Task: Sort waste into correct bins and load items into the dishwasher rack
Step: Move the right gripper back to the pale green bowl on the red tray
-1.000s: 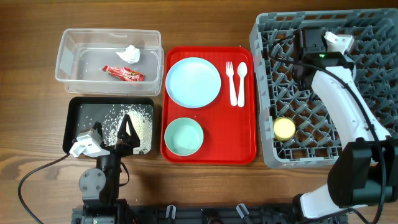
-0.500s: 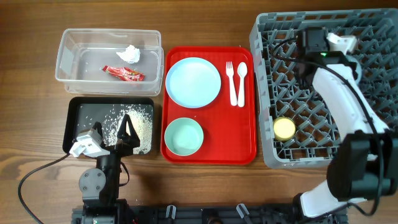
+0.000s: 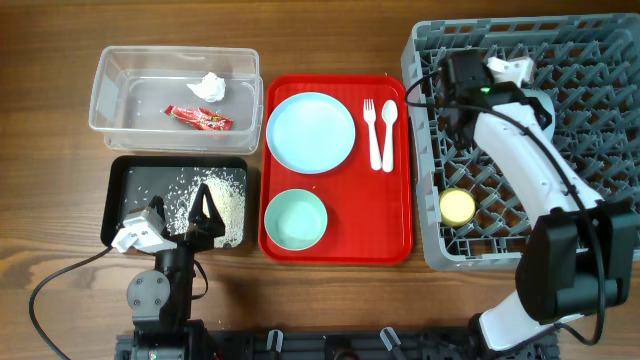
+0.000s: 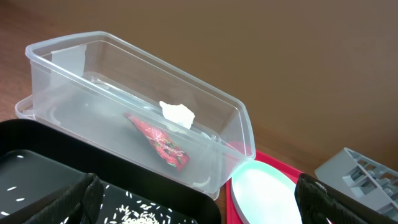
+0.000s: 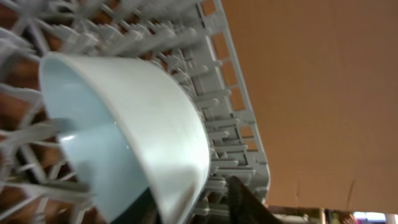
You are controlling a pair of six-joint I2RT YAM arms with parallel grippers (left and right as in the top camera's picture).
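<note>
Since a second ago the right arm has swung toward the red serving tray (image 3: pixel 386 215). Its wrist now sits over the dishwasher rack (image 3: pixel 610 110) close to the rack wall that faces the tray. Nothing else has moved except the bowl at the right gripper.

In the right wrist view the right gripper (image 5: pixel 193 208) is at a light blue bowl (image 5: pixel 143 130) that stands tilted on edge among the rack's pegs. The bowl's wall runs between the jaws, one inside and one outside. I cannot tell whether they press on it. From overhead the arm hides part of this bowl.

A small yellow cup (image 3: pixel 457 207) sits in the rack near its corner just right of the tray's lower right part.

On the tray, a light blue plate (image 3: pixel 310 132) lies at the upper left. A pale green bowl (image 3: pixel 295 220) is below it, and a white fork (image 3: pixel 370 130) and spoon (image 3: pixel 388 130) lie side by side at the upper right.

Left of the tray's upper half stands a clear tub (image 3: pixel 130 100) holding a red snack wrapper (image 3: pixel 200 118) and a crumpled white tissue (image 3: pixel 209 87).

Left of the tray's lower half lies a black tray (image 3: pixel 130 185) with rice scraps (image 3: pixel 215 195) scattered in it. The left gripper (image 3: pixel 178 215) hangs over that black tray with its jaws wide apart and nothing between them.

All of this rests on a wooden counter (image 3: pixel 350 30).
</note>
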